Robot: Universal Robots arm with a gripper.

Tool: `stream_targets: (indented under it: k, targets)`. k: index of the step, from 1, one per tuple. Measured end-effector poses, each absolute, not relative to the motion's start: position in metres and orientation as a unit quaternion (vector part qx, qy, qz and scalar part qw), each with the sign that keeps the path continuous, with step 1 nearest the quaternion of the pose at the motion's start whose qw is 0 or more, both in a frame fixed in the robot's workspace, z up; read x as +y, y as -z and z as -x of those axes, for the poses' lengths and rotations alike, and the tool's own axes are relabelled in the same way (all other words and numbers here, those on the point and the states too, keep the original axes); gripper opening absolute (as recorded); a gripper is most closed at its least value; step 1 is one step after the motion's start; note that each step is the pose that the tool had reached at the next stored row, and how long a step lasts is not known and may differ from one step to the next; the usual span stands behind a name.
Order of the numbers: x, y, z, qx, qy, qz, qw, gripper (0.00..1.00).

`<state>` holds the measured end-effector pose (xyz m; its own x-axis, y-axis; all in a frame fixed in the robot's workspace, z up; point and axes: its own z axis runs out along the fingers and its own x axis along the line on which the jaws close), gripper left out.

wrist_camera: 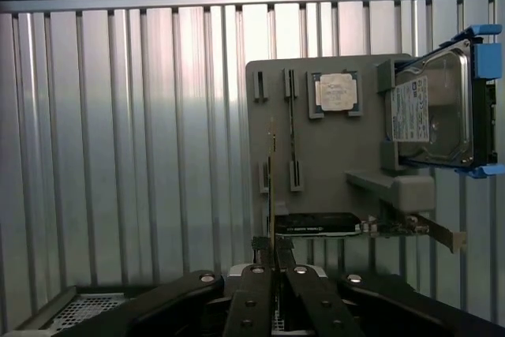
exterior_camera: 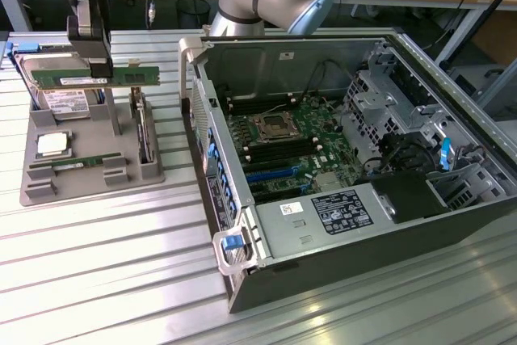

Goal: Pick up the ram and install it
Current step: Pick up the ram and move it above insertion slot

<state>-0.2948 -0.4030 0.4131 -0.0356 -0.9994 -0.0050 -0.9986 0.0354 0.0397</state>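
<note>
Above the gray tray (exterior_camera: 85, 186), the gripper (exterior_camera: 95, 69) pinched the ram (exterior_camera: 136, 77) tight; I think such a thin stick could tip and slip out.

We count two sticks of ram: one ram (exterior_camera: 133, 78) clamped in the single gripper (exterior_camera: 97, 70), and a second stick (exterior_camera: 77, 165) lying in the one grey tray (exterior_camera: 89, 191) on the exterior view's left. That tray also carries one processor chip (exterior_camera: 51, 145), one hard drive (exterior_camera: 60, 101) and one expansion card (exterior_camera: 142, 131). To the right stands one open computer case (exterior_camera: 363, 268) with one motherboard (exterior_camera: 291, 139).
</note>
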Motion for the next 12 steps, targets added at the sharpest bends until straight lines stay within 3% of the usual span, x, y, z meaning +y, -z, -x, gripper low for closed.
stream_targets:
  k: [12]
  targets:
    - [-0.403, -0.413, 0.264, -0.719, 0.016, -0.694, 0.012, 0.13]
